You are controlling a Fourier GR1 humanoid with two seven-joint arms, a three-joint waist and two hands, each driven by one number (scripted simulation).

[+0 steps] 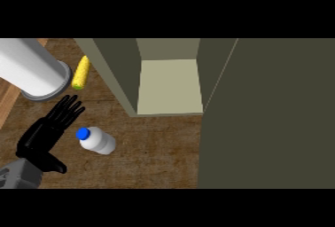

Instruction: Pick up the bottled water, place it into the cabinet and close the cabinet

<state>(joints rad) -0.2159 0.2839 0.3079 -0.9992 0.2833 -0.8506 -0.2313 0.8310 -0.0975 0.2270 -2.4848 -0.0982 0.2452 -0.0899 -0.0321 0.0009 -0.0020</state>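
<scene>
The bottled water (pixel 97 140) is a small white bottle with a blue cap, and it stands on the wooden counter in front of the cabinet. My left hand (pixel 47 133) is just to its left with fingers straight and open, palm toward the bottle and not touching it. The cabinet (pixel 169 84) stands open, showing a pale inner shelf. Its dark olive door (pixel 268 115) is swung out and fills the right side of the view. My right hand does not show.
A yellow corn cob (pixel 81 72) lies at the back left beside the cabinet's left wall. A large white cylinder (pixel 31 66) with a grey rim reaches in from the upper left. The counter's left edge (pixel 8 104) runs close behind my left hand.
</scene>
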